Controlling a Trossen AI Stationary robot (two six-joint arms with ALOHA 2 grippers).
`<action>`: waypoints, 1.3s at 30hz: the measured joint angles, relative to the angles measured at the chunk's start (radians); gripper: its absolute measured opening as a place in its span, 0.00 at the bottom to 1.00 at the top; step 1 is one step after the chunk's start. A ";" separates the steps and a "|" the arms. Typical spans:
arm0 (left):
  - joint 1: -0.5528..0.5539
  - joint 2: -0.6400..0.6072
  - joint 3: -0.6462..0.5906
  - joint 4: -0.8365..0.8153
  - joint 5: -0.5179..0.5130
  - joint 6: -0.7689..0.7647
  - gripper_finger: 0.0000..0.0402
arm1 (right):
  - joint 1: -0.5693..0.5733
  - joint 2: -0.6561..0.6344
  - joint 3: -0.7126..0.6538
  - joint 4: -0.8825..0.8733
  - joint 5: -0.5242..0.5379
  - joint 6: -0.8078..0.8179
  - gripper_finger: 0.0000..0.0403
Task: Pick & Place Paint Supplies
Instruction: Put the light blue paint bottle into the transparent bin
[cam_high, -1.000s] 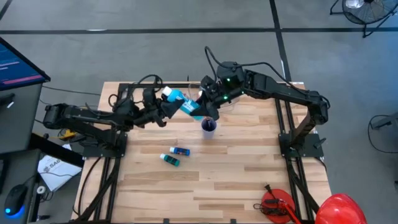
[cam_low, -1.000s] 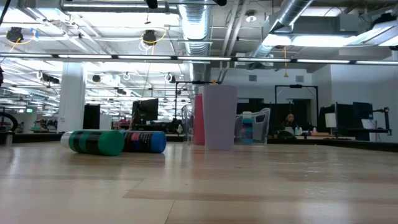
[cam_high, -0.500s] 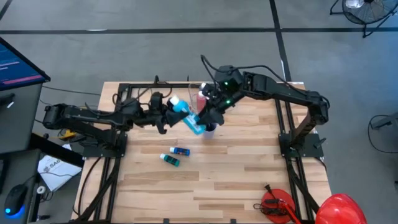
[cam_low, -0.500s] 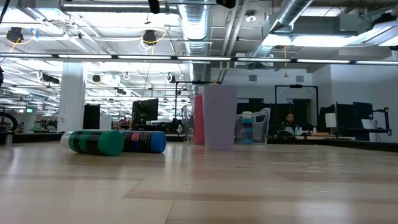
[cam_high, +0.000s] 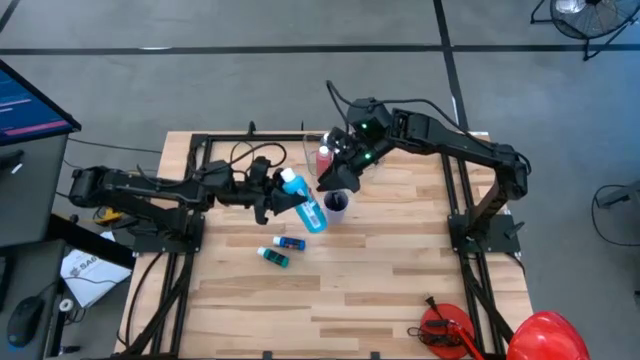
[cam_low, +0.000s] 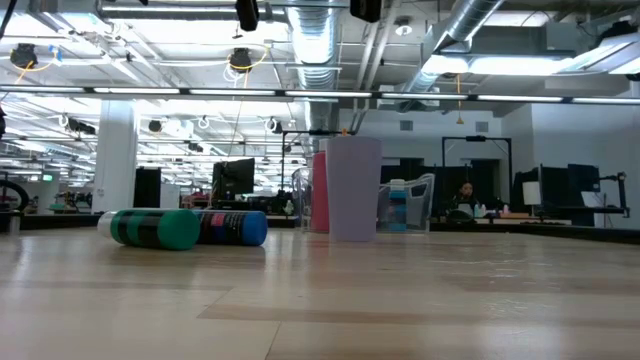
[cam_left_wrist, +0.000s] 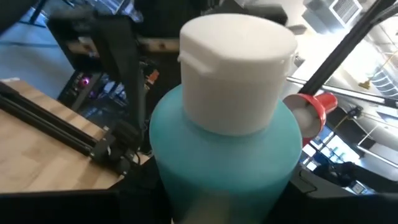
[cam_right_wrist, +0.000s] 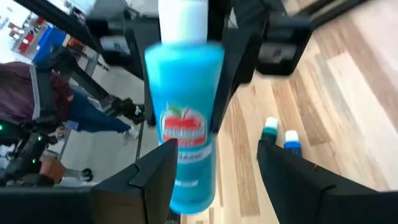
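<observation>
High view: two dark arms meet over the far middle of the wooden table (cam_high: 380, 280). The left gripper (cam_high: 277, 193) is clamped on one large light blue bottle (cam_high: 304, 202) near its white cap, holding it in the air, tilted. The right gripper (cam_high: 336, 176) sits to the right of the bottle's upper part, its fingers spread short of the bottle without touching, as the right wrist view shows. One small blue-purple cup (cam_high: 335, 203) stands just beside the bottle. One clear tub (cam_high: 318, 150) behind it holds one red bottle (cam_high: 324, 160) and other bottles I cannot count. Two small tubes lie side by side nearer the front: one blue tube (cam_high: 290, 243) and one teal tube (cam_high: 272, 257), well apart from both grippers.
</observation>
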 joint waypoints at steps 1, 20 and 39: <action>-0.006 0.000 0.000 -0.002 0.000 0.000 0.39 | -0.004 0.000 0.000 0.012 0.000 0.001 0.53; -0.051 0.000 0.002 -0.091 -0.001 -0.025 0.39 | 0.015 0.015 -0.002 0.190 -0.019 0.028 0.65; -0.077 0.010 0.002 -0.126 -0.001 -0.025 0.39 | 0.038 0.093 0.000 0.329 0.014 0.081 0.66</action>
